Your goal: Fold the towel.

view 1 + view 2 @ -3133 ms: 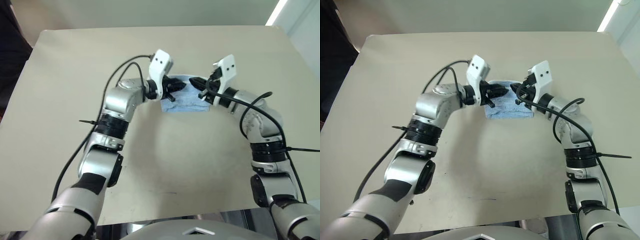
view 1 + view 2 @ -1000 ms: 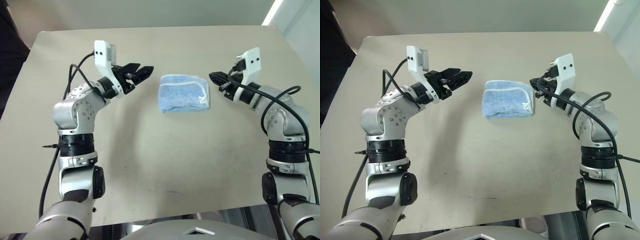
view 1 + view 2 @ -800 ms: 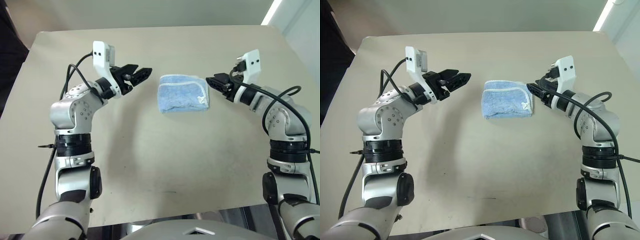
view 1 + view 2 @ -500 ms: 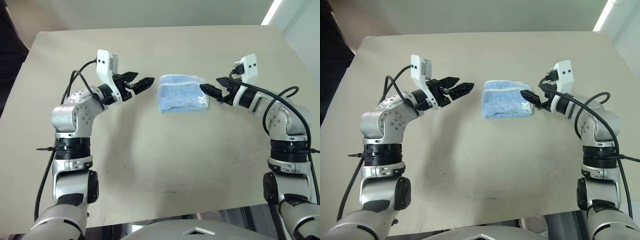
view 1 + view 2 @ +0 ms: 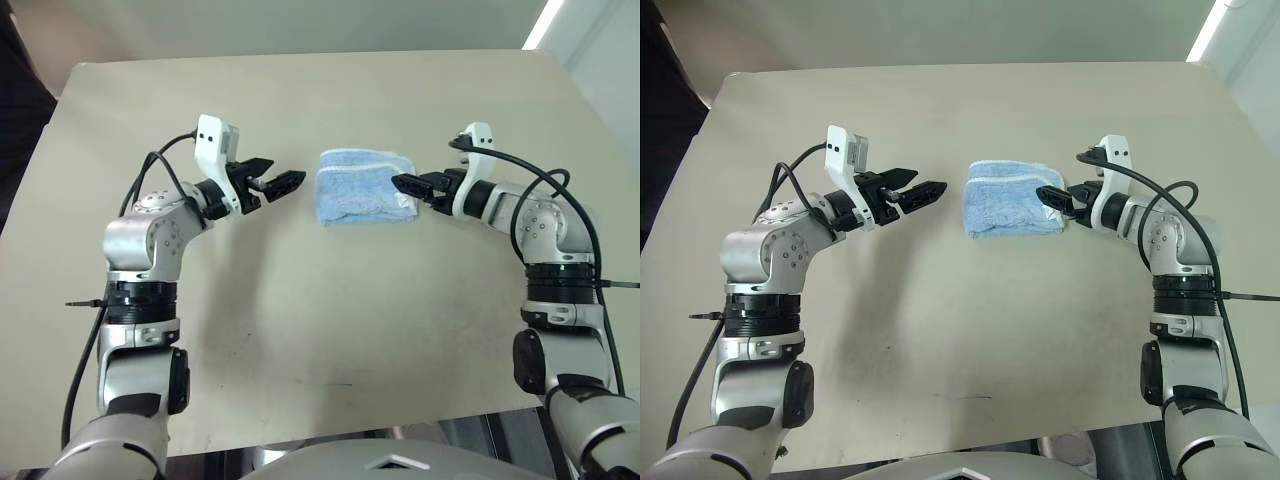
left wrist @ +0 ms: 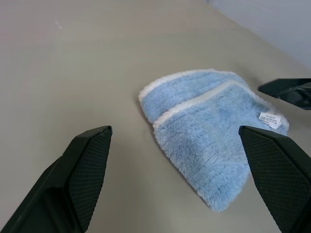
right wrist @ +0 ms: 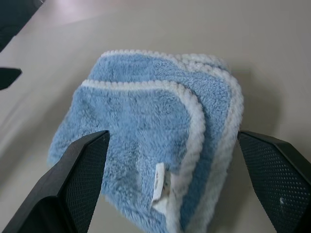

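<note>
Two silver arms bent at the elbows and reaching forward, forearms angled inward toward each other, left gripper (image 5: pixel 282 182) with black fingers spread apart, pointing right, right gripper (image 5: pixel 410 185) likewise spread, pointing left, both empty, held low

Bare table (image 5: pixel 330 320) surrounds towel (image 5: pixel 362 187).

light-blue terry towel (image 5: pixel 365 187), folded into a small layered bundle, whitish stitched edges, small white tag, lying flat on table
</note>
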Available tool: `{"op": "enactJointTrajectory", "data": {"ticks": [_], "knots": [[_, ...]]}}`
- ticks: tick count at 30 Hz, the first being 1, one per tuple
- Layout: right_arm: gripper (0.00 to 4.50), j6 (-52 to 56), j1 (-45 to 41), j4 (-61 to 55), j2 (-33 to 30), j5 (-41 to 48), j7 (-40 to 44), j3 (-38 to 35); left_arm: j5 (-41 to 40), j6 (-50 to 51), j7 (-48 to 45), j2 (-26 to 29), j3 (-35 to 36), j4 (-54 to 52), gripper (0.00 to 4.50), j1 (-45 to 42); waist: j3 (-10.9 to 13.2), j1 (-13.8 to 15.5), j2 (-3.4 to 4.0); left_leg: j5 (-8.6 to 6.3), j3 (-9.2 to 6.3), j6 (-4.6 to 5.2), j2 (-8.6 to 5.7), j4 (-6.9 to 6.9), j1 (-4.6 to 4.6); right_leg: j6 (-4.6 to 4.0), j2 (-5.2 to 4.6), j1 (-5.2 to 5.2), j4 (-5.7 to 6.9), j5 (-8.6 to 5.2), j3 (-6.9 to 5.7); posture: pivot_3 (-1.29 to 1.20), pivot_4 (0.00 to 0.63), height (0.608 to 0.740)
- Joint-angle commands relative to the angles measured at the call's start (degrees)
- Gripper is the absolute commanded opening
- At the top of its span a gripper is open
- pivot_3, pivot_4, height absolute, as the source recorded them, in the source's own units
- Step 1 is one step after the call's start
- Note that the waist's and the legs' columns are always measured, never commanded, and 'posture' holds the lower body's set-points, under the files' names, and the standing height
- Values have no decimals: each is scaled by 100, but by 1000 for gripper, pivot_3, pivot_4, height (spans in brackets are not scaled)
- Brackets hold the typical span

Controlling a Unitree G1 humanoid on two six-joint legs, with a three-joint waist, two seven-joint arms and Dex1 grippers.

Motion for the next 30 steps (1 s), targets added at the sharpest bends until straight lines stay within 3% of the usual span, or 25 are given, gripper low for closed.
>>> {"op": "enactJointTrajectory", "data": {"ticks": [1,10,19,23,30], "knots": [[4456,-252,-234,288,35,-143,-32,51,-29,-85,-49,51,42,-145,4500,71,0,0,0,0,0,0,0,-1,0,0,0,0,0,0,0,0,150,740],[4456,-428,-637,1276,297,-287,235,258,-61,-40,-39,44,28,-231,4500,116,0,-4,0,0,1,0,0,-5,-3,-4,0,-7,3,0,0,0,150,740],[4456,-334,-681,1309,575,-295,405,467,-100,21,8,51,56,-365,4500,185,0,-12,0,0,1,-1,0,-6,-4,-8,0,-9,4,-1,-1,0,150,740],[3625,-357,-676,1406,612,-346,281,405,-105,39,32,45,59,-408,4500,196,0,-28,0,0,1,-1,0,-6,-4,-9,0,-9,4,-1,-1,0,150,740],[1077,-358,-621,1303,558,-302,194,205,-136,47,62,32,46,-429,4500,197,0,-30,0,-1,1,-2,1,-7,-4,-11,0,-10,5,-2,-1,0,150,740]]}}
